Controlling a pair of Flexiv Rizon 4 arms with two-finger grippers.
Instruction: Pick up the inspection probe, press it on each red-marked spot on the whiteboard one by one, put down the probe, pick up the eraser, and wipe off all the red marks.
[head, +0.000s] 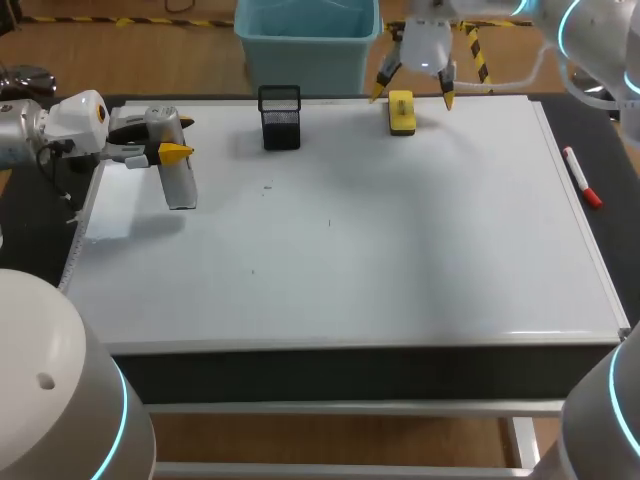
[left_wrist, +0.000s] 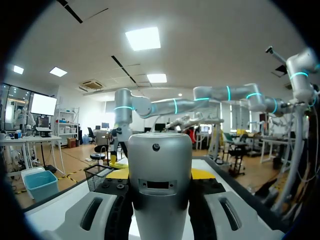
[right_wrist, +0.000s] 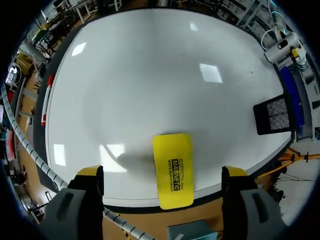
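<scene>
While the left gripper (head: 165, 150) is clenched on the probe (head: 172, 165), that tool hangs tilted over the left end of the board (head: 350, 260), its lower end well clear of the surface. Next along, a black mesh holder (head: 280, 118) stands by the far edge. Right of it lies the yellow eraser (head: 401, 112), also at the far edge, with the right gripper (head: 415, 85) above it, jaws spread wide and touching nothing. Off the board's right side lies a marker (head: 581, 177). I find no red marks on the board in any view, only a few dark specks.

As I judge it, three things could go wrong. The probe is not yet put down while the other arm is poised over the eraser, so the order of steps may slip. The eraser sits so near the rim that an off-centre close could push it over. With no marks to see, a wipe may miss faint ones.

The left wrist view shows the probe (left_wrist: 160, 175) filling the gap between the grey fingers (left_wrist: 95, 215), pressed from both sides, which the head view only hints at. It shows nothing of the board under the probe's end. The right wrist view shows the eraser (right_wrist: 173, 170) between the yellow fingertips (right_wrist: 90, 172) with clear gaps on each side (the head view cannot settle those).
</scene>
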